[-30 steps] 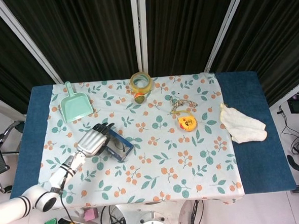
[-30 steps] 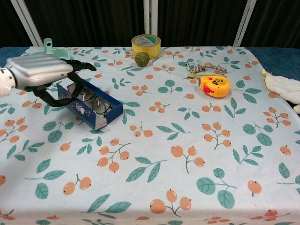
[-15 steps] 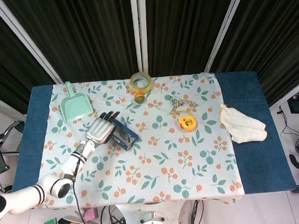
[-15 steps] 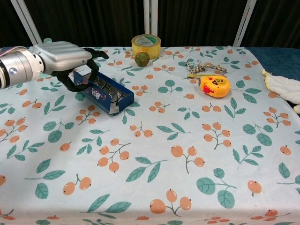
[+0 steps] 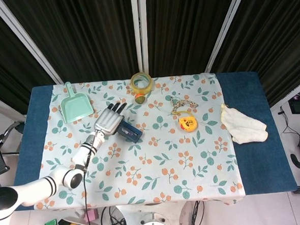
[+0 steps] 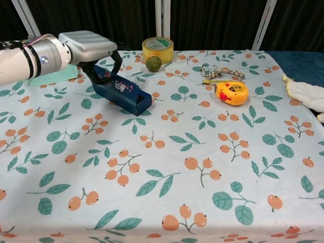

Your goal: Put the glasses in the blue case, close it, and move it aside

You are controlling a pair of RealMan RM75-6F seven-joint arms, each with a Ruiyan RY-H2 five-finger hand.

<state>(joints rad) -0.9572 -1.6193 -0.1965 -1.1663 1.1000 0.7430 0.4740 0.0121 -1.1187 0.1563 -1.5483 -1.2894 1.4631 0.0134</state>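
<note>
Left hand (image 6: 86, 46) clamps fingers over the blue glasses case (image 6: 124, 94) left of the surface's middle, likely pressing it closed before moving it aside.

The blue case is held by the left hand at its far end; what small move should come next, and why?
Probably lower the blue case flat onto the tablecloth and let go. The left hand grips its far end with the fingers curled around it, the case looks closed and tilted, and it lies beside the green dustpan, well left of the tape measure.
</note>
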